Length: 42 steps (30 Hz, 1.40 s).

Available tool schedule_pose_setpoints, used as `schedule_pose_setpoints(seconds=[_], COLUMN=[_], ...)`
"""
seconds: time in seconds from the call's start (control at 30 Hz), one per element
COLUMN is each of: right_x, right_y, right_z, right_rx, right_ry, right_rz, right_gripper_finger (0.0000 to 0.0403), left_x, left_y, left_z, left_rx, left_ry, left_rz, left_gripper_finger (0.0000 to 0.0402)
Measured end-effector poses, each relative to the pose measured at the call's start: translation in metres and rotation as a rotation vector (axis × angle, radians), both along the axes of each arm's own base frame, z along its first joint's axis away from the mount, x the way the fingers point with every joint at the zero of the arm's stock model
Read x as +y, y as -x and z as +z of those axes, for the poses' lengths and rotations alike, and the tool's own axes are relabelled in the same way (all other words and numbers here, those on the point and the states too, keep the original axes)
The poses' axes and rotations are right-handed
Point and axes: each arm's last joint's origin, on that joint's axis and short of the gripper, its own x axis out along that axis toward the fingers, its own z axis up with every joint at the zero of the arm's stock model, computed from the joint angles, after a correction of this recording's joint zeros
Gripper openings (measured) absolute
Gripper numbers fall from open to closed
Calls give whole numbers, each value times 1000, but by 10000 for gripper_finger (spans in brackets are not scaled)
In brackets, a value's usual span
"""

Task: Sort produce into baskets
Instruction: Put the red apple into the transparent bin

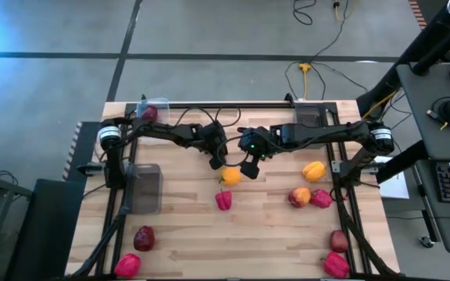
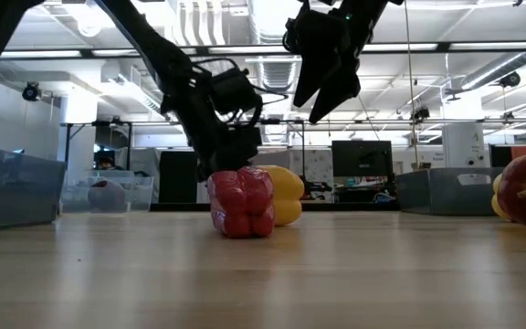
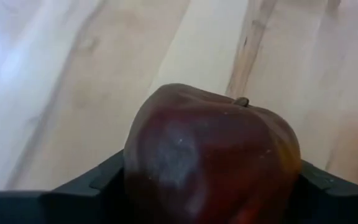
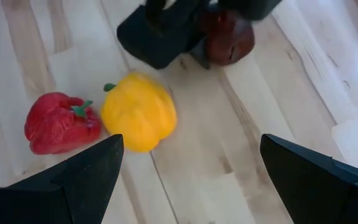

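Observation:
My left gripper (image 1: 218, 161) is at the table's middle, shut on a dark maroon apple (image 3: 210, 155); the apple also shows in the right wrist view (image 4: 230, 38). My right gripper (image 1: 250, 168) hangs open and empty just right of it, raised above the table (image 2: 325, 87). A yellow pepper (image 1: 230, 176) and a red pepper (image 1: 223, 200) lie on the wood just near of both grippers. One clear basket (image 1: 145, 187) stands at the left, and another (image 1: 153, 108) at the far left holds a maroon piece (image 1: 150, 114). My left gripper pinches the maroon apple between its two fingers (image 3: 98, 182), one on each flank (image 3: 135, 168). The apple's stem end (image 3: 242, 101) faces away from the wrist. The fingers slant down toward the table. I cannot tell whether the apple rests on the wood.
A third basket (image 1: 312, 114) stands at the far right. A yellow piece (image 1: 313, 170), an orange-red one (image 1: 299, 197) and a red one (image 1: 320, 198) lie at the right. Maroon and red pieces lie at the near left (image 1: 144, 237) and near right (image 1: 339, 240).

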Motion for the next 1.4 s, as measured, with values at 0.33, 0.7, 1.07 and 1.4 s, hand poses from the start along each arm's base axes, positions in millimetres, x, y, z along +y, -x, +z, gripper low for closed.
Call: schedule_pose_setpoints(seconds=[0.33, 0.7, 1.07, 1.4], right_x=[1, 0, 11, 35], right_y=[-2, -6, -8, -5], right_z=[1, 4, 5, 3], right_rx=[-25, -77, -93, -63], right_ry=[11, 40, 8, -48], right_rz=[8, -7, -12, -19], right_gripper_finger=[370, 370, 370, 370], left_x=[28, 86, 121, 129], left_y=[72, 164, 175, 178], left_z=[70, 108, 63, 53], left_rx=[198, 177, 257, 310], left_ry=[-268, -362, -243, -270], left_rz=[366, 864, 995, 1042], left_gripper_finger=[250, 269, 270, 302])
